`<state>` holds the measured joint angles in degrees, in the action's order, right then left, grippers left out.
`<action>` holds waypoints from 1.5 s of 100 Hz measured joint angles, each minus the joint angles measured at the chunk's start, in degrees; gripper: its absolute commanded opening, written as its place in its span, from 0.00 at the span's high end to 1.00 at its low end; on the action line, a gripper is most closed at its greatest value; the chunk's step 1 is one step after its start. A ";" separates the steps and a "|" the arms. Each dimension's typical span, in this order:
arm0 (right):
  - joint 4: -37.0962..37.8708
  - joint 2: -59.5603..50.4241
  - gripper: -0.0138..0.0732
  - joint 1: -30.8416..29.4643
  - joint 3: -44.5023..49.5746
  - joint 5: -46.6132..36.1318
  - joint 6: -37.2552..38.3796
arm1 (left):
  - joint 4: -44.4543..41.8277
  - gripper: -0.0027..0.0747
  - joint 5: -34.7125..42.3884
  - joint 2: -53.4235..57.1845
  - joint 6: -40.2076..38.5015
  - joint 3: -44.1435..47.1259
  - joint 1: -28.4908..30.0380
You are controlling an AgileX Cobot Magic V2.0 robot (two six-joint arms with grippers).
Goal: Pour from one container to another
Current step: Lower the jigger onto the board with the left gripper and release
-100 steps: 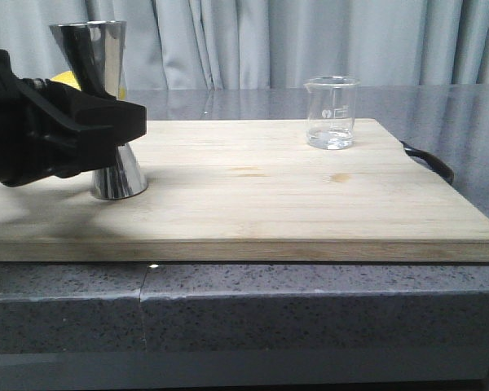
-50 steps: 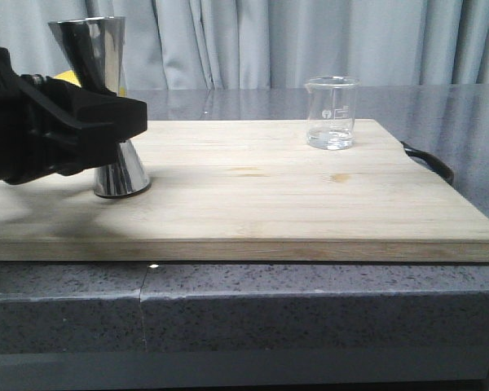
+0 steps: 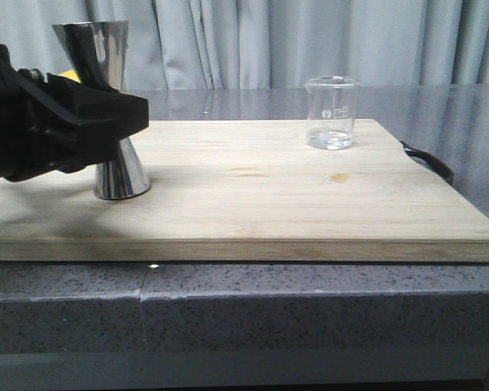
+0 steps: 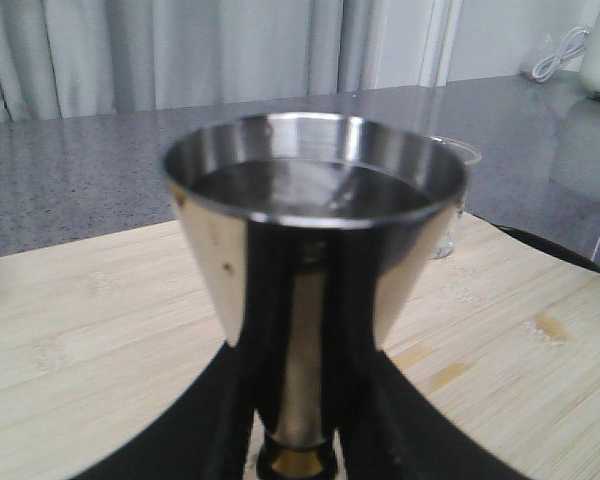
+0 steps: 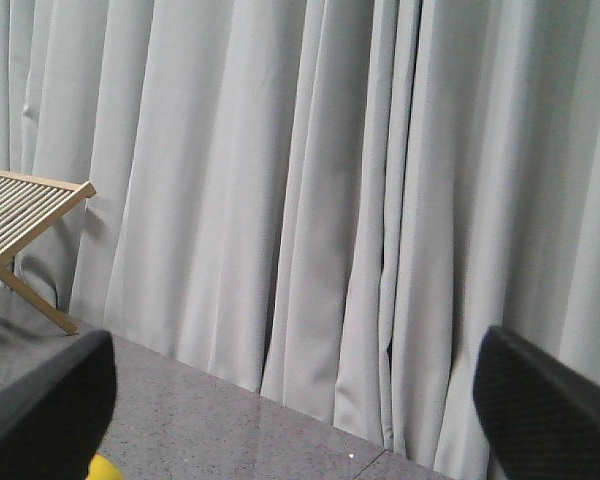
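Observation:
The steel jigger (image 3: 107,98) stands upright on the left part of the wooden board (image 3: 310,212). My left gripper (image 3: 134,118) comes in from the left and is opening around its narrow waist. In the left wrist view the jigger (image 4: 315,230) fills the middle, and the black fingers (image 4: 230,400) are loosening on both sides of its waist. The clear glass beaker (image 3: 332,112) stands alone at the board's far right, apart from both grippers; part of it shows behind the jigger (image 4: 450,220). My right gripper (image 5: 295,400) is open and empty, facing the curtain, and is out of the front view.
The board has a black handle (image 3: 430,159) at its right end and lies on a grey stone counter (image 3: 228,301). A yellow object (image 3: 65,77) sits behind the left arm. A slatted wooden rack (image 5: 25,215) and grey curtains stand behind.
The jigger and my left gripper have barely moved. The beaker has not moved.

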<state>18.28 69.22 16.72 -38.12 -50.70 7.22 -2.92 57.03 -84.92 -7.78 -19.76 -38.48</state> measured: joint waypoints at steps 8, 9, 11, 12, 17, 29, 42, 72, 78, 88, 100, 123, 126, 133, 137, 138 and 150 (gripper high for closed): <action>0.00 0.00 0.09 0.00 0.00 0.00 0.00 | -0.09 0.73 0.00 0.00 0.00 0.00 0.00; 0.00 0.00 0.09 0.00 0.00 0.00 0.00 | -0.09 0.73 0.00 0.00 0.00 0.00 0.00; 0.00 0.00 0.09 0.00 0.00 0.00 0.00 | -0.14 0.72 0.00 0.00 0.00 0.00 0.00; 0.00 0.00 0.09 0.00 0.00 0.00 0.00 | -0.14 0.72 0.00 0.00 0.00 0.00 0.00; 0.00 0.00 0.09 0.00 0.00 0.00 0.00 | -0.23 0.68 0.00 0.00 0.00 0.00 0.00; 0.00 0.00 0.09 0.00 0.00 -0.15 0.00 | -0.23 0.55 0.00 0.00 0.00 0.00 0.00; 0.00 0.00 0.09 0.00 0.00 -0.45 0.00 | -0.23 0.50 0.00 0.00 0.00 0.00 0.00; 0.00 0.00 0.09 0.00 0.00 -0.59 0.00 | -0.23 0.46 0.00 0.00 0.00 0.00 0.00; 0.00 0.00 0.09 0.00 0.00 -0.65 0.00 | -0.23 0.39 0.00 0.00 0.00 0.00 0.00; 0.00 0.00 0.09 0.00 0.00 -0.65 0.00 | -0.23 0.27 0.00 0.00 0.00 0.00 0.00; 0.00 0.00 0.09 0.00 0.00 -0.65 0.00 | 0.30 0.23 0.00 0.00 0.00 0.00 0.00; 0.00 0.00 0.09 0.00 0.00 -0.65 0.00 | 0.78 0.23 0.00 0.00 0.00 0.00 0.00; 0.00 0.00 0.09 0.00 0.00 -0.65 0.00 | 0.78 0.23 0.00 0.00 0.00 0.00 0.00; 0.00 0.00 0.09 0.00 0.00 -0.65 0.00 | 0.78 0.23 0.00 0.12 0.00 0.24 0.00; 0.00 0.00 0.09 0.00 0.00 -0.65 0.00 | 0.78 0.23 -0.13 0.75 0.00 0.82 0.00; 0.00 0.00 0.09 0.00 0.00 -0.65 0.00 | 0.78 0.23 -0.13 0.86 0.00 0.92 0.00; 0.00 0.00 0.09 0.00 0.00 -0.65 0.00 | 0.84 0.23 -0.41 3.84 -0.94 3.02 0.00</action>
<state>18.28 69.22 16.72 -38.12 -51.34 7.22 -2.08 56.62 -81.09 -8.72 -16.74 -38.48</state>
